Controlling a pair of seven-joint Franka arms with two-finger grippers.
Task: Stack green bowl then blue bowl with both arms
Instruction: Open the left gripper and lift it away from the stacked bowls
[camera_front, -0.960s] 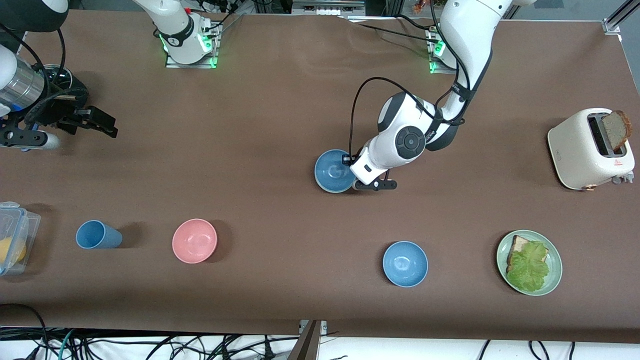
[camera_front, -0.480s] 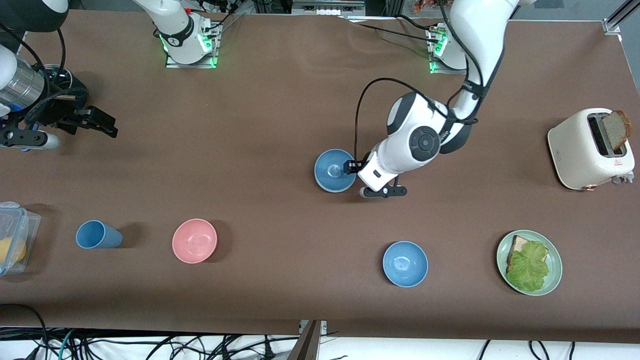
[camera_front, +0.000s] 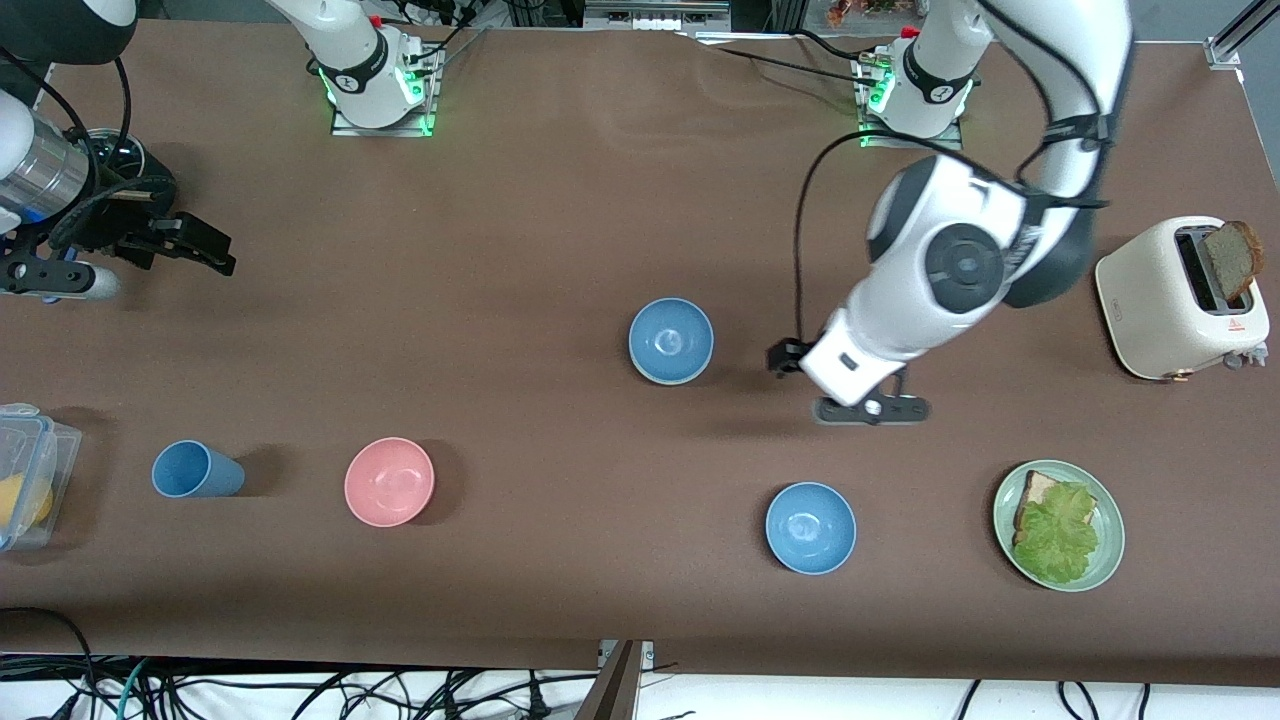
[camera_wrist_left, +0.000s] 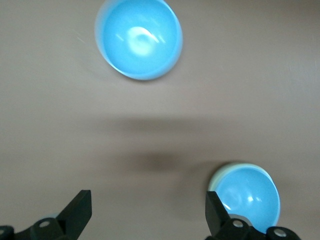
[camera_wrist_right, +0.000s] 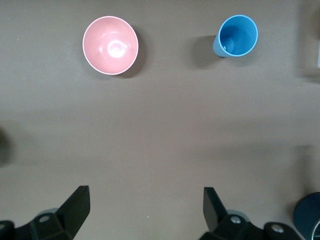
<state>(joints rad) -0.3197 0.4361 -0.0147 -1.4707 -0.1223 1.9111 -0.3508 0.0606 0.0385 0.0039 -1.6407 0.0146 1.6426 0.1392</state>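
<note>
I can read no words or numbers here; the only sign I make out is a small red warning triangle on the toaster (camera_front: 1180, 300).

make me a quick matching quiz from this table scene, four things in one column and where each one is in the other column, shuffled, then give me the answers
Things:
1. pink bowl
2. toaster
3. lettuce
4. left pincer

Places:
A. at the left arm's end of the table, bread slice in its slot
B. open, over bare table
C. beside the blue cup
D. on bread on the pale green plate

Pairs: 1-C, 2-A, 3-D, 4-B
</note>
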